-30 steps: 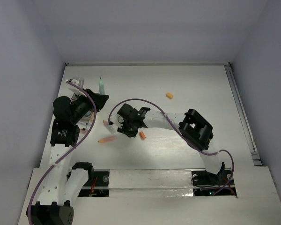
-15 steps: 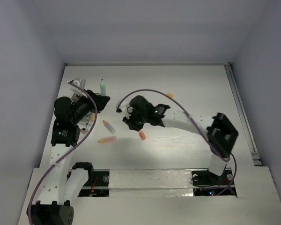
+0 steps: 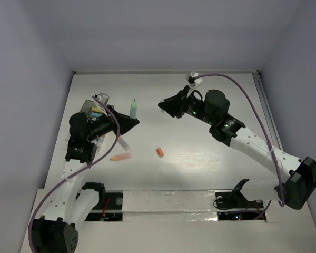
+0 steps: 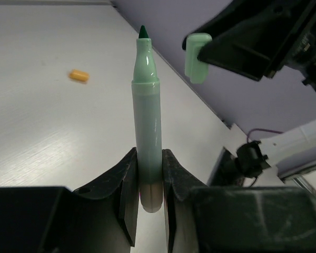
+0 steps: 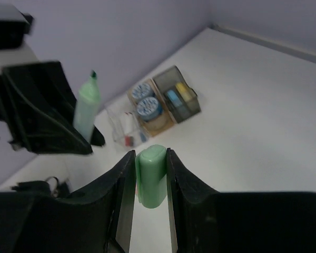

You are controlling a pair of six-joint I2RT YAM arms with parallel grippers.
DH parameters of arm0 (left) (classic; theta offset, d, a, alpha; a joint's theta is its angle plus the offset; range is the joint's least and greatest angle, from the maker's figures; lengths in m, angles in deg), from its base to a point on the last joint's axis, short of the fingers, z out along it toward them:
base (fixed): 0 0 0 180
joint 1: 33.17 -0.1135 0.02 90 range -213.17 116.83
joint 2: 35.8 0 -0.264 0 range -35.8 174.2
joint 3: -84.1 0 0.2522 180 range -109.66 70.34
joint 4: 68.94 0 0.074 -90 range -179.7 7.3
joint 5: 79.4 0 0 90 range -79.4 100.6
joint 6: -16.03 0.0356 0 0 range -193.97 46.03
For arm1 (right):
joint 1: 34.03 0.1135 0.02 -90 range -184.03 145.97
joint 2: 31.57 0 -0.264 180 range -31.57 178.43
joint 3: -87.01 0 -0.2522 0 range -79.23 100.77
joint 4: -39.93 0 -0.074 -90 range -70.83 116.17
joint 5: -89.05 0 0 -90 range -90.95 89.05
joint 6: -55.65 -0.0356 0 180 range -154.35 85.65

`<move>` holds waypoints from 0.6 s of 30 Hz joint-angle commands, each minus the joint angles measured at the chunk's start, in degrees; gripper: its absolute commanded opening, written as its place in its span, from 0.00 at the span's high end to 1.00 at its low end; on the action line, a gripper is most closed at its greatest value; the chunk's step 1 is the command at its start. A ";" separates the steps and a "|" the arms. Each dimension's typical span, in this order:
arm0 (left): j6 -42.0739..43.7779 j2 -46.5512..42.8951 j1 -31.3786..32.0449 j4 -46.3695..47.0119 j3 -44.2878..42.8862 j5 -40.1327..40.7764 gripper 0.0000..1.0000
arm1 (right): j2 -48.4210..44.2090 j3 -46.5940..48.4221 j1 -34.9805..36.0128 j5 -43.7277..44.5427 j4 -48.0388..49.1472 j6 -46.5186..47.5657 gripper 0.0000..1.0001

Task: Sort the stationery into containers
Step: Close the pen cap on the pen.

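Note:
My left gripper (image 3: 127,122) is shut on an uncapped pale green marker (image 3: 133,108), held off the table with its dark tip (image 4: 143,32) pointing away from the jaws (image 4: 146,121). My right gripper (image 3: 165,106) is shut on a green cap (image 5: 150,176), held in the air facing the marker; the cap also shows in the left wrist view (image 4: 197,57), right of the tip and apart from it. The containers sit at the far left: a greyish box (image 5: 178,100) with blue and yellow items, round blue-white pots (image 5: 146,105) and a clear tray (image 5: 125,126).
On the table lie a small orange piece (image 3: 160,152), an orange-pink pen (image 3: 120,156) and a short pale marker (image 3: 124,142). Another small orange piece (image 4: 79,76) lies farther off. A purple cable (image 3: 237,87) loops over the right arm.
My right gripper has swung from low over the table's middle up and back to the right. My left gripper has carried the green marker to the right, toward it.

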 commanded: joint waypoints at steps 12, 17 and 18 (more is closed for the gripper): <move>-12.60 1.57 5.65 22.37 3.50 -13.78 1.00 | 6.24 2.41 0.12 -8.97 39.19 -23.33 1.00; -12.69 1.22 6.18 22.46 3.24 -13.78 1.00 | 10.19 4.52 0.12 -11.51 43.85 -27.19 1.00; -12.69 1.39 6.18 22.46 3.07 -13.78 1.00 | 10.80 4.61 0.12 -12.30 46.04 -27.98 1.00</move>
